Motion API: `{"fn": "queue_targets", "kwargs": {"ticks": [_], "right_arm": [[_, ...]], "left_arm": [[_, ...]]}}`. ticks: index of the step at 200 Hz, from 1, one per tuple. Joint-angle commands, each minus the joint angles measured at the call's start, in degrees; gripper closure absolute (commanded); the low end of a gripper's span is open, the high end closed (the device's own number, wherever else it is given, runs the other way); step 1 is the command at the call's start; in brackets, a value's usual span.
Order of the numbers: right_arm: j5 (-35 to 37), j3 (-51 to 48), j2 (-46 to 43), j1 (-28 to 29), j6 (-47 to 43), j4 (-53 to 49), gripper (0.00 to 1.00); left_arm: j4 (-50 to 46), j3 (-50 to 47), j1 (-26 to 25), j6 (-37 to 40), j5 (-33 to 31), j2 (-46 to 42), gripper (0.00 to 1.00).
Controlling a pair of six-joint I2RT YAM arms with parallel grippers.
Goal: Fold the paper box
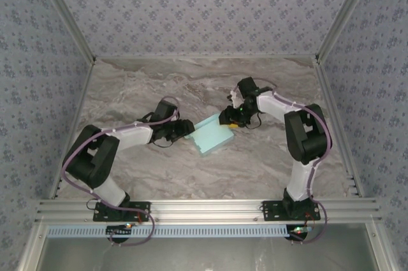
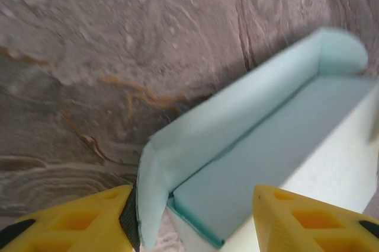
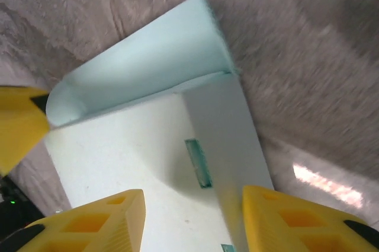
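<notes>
- The paper box [image 1: 212, 136] lies at the middle of the top view on the marbled table [image 1: 159, 80], half formed: in the left wrist view its long flap [image 2: 237, 115] stands up along one side and curls over at both ends, with the box's side wall beside it
- The left gripper [image 1: 185, 129] sits at the box's left end in the top view; in its own view the jaws straddle the near corner at the bottom of the frame, one yellow finger [image 2: 77, 222] touching the curled flap end. I cannot tell whether they pinch the card or only bracket it
- The right gripper [image 1: 231, 118] meets the box's upper right end in the top view; in its own view the jaws stand apart at the bottom edge over a pale panel with a narrow slot [image 3: 198, 163]. I cannot tell whether they clamp it either
- The step appears to be squaring up the long flap and its rounded ends
- One arm should anchor the box while the other works, or the light card will likely slide
- Push along the crease, not mid-panel, since thin card buckles easily
- Squeeze gently and line any tab up with the slot before pressing home
</notes>
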Motion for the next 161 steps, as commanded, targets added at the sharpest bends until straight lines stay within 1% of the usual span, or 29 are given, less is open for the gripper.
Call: {"fn": "queue_targets", "kwargs": {"ticks": [1,12,21,40,56,70,98,126,144,155,161], "right_arm": [[1.4,-1.2,-5.2,0.6,4.9,3.1,0.49],[5.3,-0.8,-6.2,0.0,3.2,2.2,0.48],[8.1,0.6,-5.9,-0.2,0.0,0.4,0.48],[15.4,4.7,-2.9,0.6,-5.4,-3.4,0.48],[16.7,7.5,0.5,1.0,-7.2,-4.2,0.49],[17.7,9.9,3.1,1.1,-7.5,-5.0,0.5],[16.5,13.3,7.5,0.9,-8.2,-5.5,0.5],[13.0,16.7,12.0,0.9,-9.1,-6.2,0.52],[8.9,17.5,14.0,0.9,-8.9,-4.8,0.62],[7.2,17.5,14.8,1.0,-8.2,-4.0,0.65],[6.7,17.4,14.9,1.1,-7.8,-3.5,0.66]], "left_arm": [[-1.1,2.9,1.3,0.1,0.1,-0.2,0.47],[-3.5,3.8,1.6,1.8,-1.1,-0.7,0.47],[-5.7,4.6,1.5,3.4,-2.3,-0.9,0.46],[-9.0,5.5,1.6,7.0,-5.0,-0.6,0.46],[-10.7,5.6,1.5,9.5,-8.5,0.1,0.47],[-11.5,5.9,1.5,10.8,-9.7,0.8,0.47],[-10.5,6.0,1.5,10.8,-8.1,1.8,0.48],[-9.9,6.8,1.5,10.9,-6.3,3.7,0.52],[-9.5,7.6,1.4,11.2,-5.7,5.2,0.53],[-9.5,8.2,1.5,11.6,-5.8,6.0,0.53],[-9.4,8.4,1.5,11.9,-5.6,6.4,0.57]]}}
